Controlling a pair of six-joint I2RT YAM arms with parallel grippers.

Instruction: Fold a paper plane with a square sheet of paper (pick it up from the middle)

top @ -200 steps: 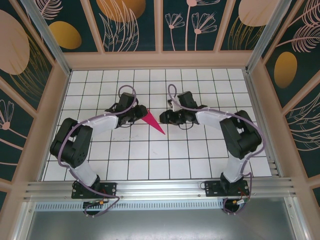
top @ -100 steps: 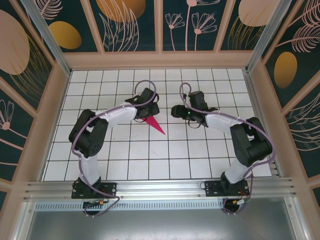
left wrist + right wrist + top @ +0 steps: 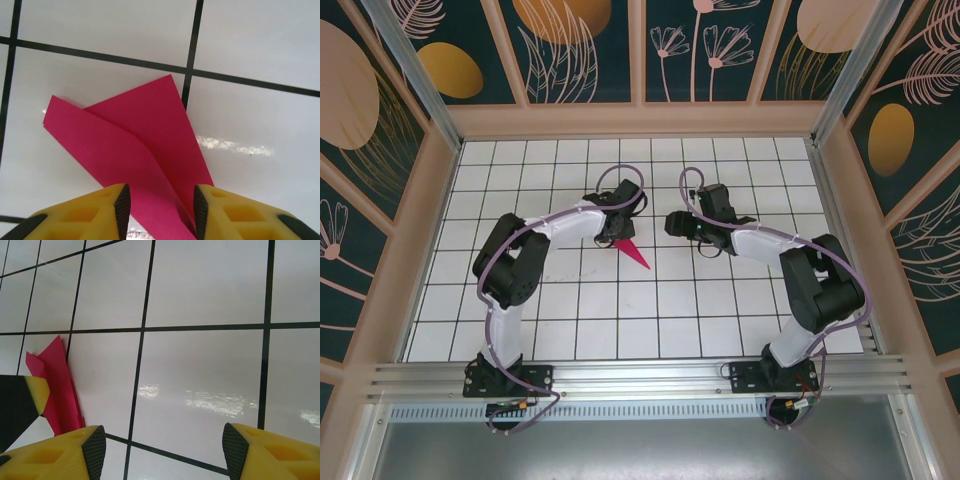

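Note:
The paper plane (image 3: 634, 253) is a slim magenta-pink dart lying flat on the white grid table (image 3: 620, 320), its point aimed toward the near right. My left gripper (image 3: 619, 228) hangs over its wide tail end. In the left wrist view the plane (image 3: 135, 145) shows two layered flaps. There the left gripper (image 3: 160, 210) is open, its pads straddling the paper, and the fold lies close to the right pad. My right gripper (image 3: 673, 222) stands open about one tile right of the plane. The right wrist view has the right gripper (image 3: 162, 452) over bare tiles and the plane (image 3: 57, 385) at the left edge.
A wooden frame (image 3: 640, 120) and patterned walls enclose the table on three sides. An aluminium rail (image 3: 640, 378) runs along the near edge by the arm bases. Open tiles lie in front of the plane and out to both sides.
My left gripper has swung right and now sits over the plane's tail. My right gripper has drawn back to the right, away from the plane. The plane has stayed where it was.

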